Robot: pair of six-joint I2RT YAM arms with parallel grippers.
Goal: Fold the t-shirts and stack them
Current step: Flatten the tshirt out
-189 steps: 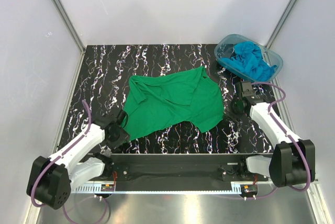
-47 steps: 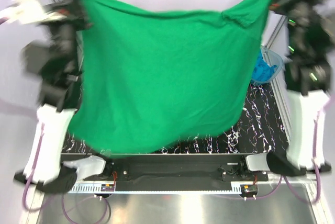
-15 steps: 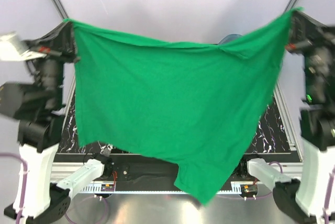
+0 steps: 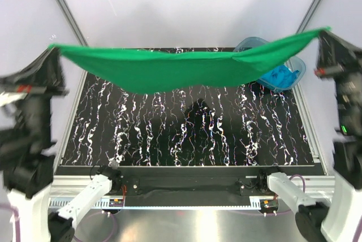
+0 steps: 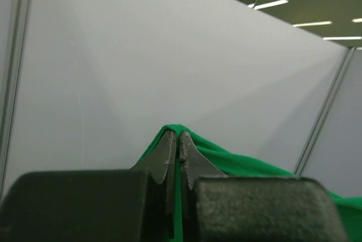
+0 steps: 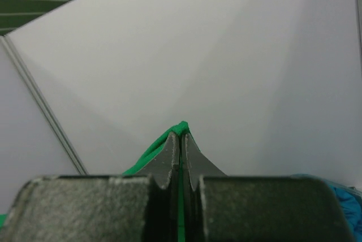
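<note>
One bright green cloth t-shirt (image 4: 169,68) is hanging stretched in the air above the black, white-veined worktop (image 4: 186,134), sagging in the middle between the two raised arms. The left jaws are pressing fully together on its left corner, with green cloth showing just past their tips in the left wrist view. The right jaws are likewise clamping shut on its right corner, a green edge running between them. At the worktop's far right corner, one clear blue-tinted plastic tub (image 4: 303,71) is holding a bundle of bright turquoise-blue t-shirts (image 4: 280,76); their number cannot be told.
</note>
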